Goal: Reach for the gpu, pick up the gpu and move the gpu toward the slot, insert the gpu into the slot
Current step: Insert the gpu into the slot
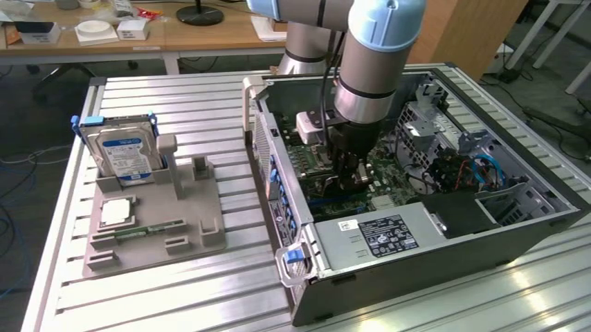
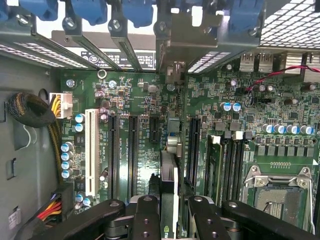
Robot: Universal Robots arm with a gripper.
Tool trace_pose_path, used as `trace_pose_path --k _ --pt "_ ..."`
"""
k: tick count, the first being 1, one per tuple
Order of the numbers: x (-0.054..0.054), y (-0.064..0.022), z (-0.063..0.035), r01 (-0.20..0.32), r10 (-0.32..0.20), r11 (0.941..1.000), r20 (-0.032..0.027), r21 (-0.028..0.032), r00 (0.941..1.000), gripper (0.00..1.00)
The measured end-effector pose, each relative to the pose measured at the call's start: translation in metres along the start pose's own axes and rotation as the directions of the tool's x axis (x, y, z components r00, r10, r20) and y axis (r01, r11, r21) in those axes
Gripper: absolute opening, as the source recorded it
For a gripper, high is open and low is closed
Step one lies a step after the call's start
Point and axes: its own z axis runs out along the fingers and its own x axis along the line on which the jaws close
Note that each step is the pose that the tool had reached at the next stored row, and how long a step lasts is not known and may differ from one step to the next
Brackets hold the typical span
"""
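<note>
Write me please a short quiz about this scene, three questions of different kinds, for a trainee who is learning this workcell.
1. True or false: the hard drive stands upright in the gray fixture, outside the computer case.
2. What sits between the jaws of the gripper? A) a screwdriver B) the gpu C) a fan
3. Fill in: the memory stick lies on the fixture, to the exterior view's ___ of the case.

Key: 1 true. 2 B: the jaws are shut on the card, which is seen edge-on over the motherboard. 3 left.
</note>
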Motion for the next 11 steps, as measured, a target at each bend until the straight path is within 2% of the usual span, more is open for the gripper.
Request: trace_pose_path --k 5,10,11 --pt "0.0000 0.0011 -0.0001 0.000 0.000 1.0000 -0.0001 0.0009 1.0000 0.27" --pt "-0.0006 0.0011 -0.0002 0.000 0.000 0.9999 -0.0005 0.0131 1.0000 0.27" --pt "-0.0008 0.0012 -0.0002 0.001 -0.001 0.9999 -0.0005 0.0137 1.0000 0.27"
